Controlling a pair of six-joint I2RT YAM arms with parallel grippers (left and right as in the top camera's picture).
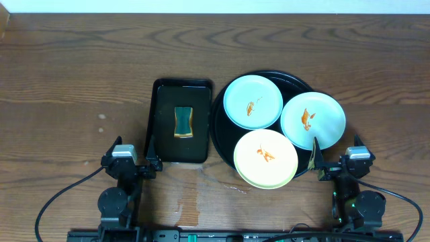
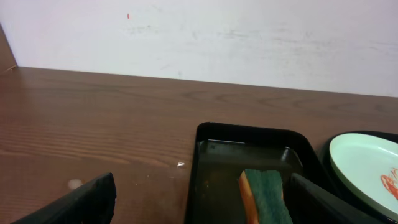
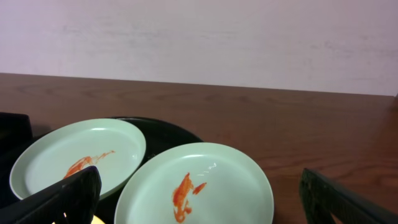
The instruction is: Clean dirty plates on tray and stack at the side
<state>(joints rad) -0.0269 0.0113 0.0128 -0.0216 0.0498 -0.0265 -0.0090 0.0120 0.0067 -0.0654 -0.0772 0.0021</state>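
Observation:
The round black tray [image 1: 222, 138] holds three plates, each with an orange smear. A mint-blue plate [image 1: 252, 101] lies at the back left, a second mint-blue plate [image 1: 313, 119] at the right, and a pale yellow plate [image 1: 266, 158] at the front. My left gripper [image 1: 134, 167] is open and empty at the near table edge, beside the sponge tray's front corner. My right gripper [image 1: 336, 168] is open and empty just in front of the right plate. In the right wrist view both mint plates show, the nearer one [image 3: 194, 186] and the farther one [image 3: 78, 158].
A rectangular black tray [image 1: 179, 121] left of the round tray holds a green and orange sponge [image 1: 183, 122], which also shows in the left wrist view [image 2: 266, 196]. Bare wooden table lies to the left and behind. A wet patch marks the table near the front.

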